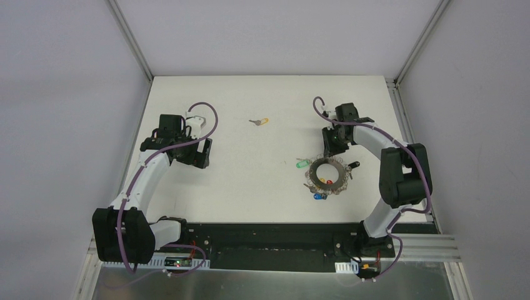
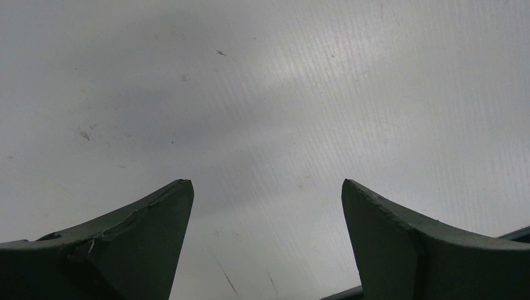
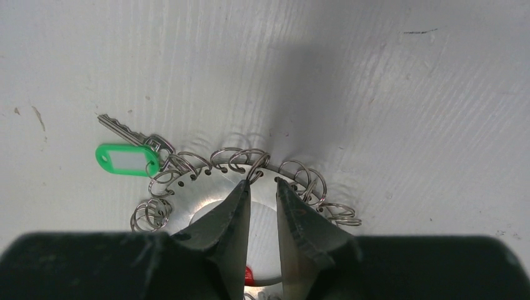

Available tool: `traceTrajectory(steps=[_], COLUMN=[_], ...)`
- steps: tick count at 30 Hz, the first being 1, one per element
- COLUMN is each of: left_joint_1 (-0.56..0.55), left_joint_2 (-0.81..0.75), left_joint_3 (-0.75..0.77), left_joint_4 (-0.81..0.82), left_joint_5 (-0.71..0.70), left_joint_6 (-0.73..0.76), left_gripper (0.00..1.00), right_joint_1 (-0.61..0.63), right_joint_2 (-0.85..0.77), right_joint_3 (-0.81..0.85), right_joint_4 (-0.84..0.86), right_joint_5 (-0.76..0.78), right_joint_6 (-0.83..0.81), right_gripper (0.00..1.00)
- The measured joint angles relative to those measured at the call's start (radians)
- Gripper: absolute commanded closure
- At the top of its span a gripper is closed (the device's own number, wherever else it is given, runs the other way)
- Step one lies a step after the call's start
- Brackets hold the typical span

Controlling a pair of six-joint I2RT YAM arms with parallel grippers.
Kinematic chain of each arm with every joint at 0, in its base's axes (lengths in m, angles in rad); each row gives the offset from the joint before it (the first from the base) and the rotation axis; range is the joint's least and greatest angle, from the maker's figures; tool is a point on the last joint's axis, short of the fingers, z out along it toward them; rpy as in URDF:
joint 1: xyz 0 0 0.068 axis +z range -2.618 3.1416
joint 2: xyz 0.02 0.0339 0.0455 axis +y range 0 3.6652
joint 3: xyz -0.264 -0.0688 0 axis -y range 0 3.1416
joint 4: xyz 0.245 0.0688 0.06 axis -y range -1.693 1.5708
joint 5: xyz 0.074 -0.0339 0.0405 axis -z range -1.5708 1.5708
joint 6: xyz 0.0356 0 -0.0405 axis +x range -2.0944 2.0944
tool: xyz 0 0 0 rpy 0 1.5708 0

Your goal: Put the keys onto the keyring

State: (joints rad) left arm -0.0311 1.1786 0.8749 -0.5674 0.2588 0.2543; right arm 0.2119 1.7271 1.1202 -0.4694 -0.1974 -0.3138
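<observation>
Right gripper (image 3: 262, 183): your fingers stand narrowly parted, tips down at the far rim of the keyring (image 3: 203, 192), with a wire loop (image 3: 258, 164) right at the gap; you cannot tell whether they pinch it
Why there: my reading is that you mean to pin or lift one loop so a key can be threaded on
Keyring position: it lies flat on the table (image 1: 250, 187), right of centre, loops fringing its rim all round
Green key (image 3: 128, 156): it hangs from a loop just left of your fingers in the wrist view, flat on the table and clear of them
Blue key (image 1: 320, 196) and black key (image 1: 354, 165): they lie at the ring's near and right edges
Yellow key (image 1: 260, 122): it is loose toward the far middle, well apart from the ring, and probably the one left to fit
Left gripper (image 2: 265, 182): released, jaws wide with nothing between them, over bare table on the left
Room: you have open table between the arms and around the yellow key
Edges: the ring sits well in from every table edge, but the side wall (image 1: 475, 125) is near your right elbow, so swing inward
</observation>
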Motion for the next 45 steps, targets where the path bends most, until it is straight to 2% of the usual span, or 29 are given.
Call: traceTrajectory(steps=[14,23,28,45], left_joint_1=[0.000,0.000,0.000,0.000], left_joint_2=[0.001,0.012,0.013,0.013], left_joint_3=[0.000,0.002,0.003,0.006], left_joint_4=[-0.003,-0.015,-0.015,-0.016], left_joint_5=[0.000,0.001,0.002,0.002], left_joint_6=[0.001,0.001,0.001,0.002], left_gripper=[0.09,0.09,0.09,0.09], right_joint_1=[-0.002,-0.002,-0.004,-0.089], right_joint_2=[0.021,0.043,0.044,0.044], right_joint_3=[0.027,0.032,0.032,0.138], right_joint_4=[-0.010,-0.007,-0.008,-0.142], right_joint_5=[-0.040,-0.014,0.010,-0.011], right_joint_6=[0.007,0.003,-0.019,-0.257], right_gripper=[0.73,0.93,1.00,1.00])
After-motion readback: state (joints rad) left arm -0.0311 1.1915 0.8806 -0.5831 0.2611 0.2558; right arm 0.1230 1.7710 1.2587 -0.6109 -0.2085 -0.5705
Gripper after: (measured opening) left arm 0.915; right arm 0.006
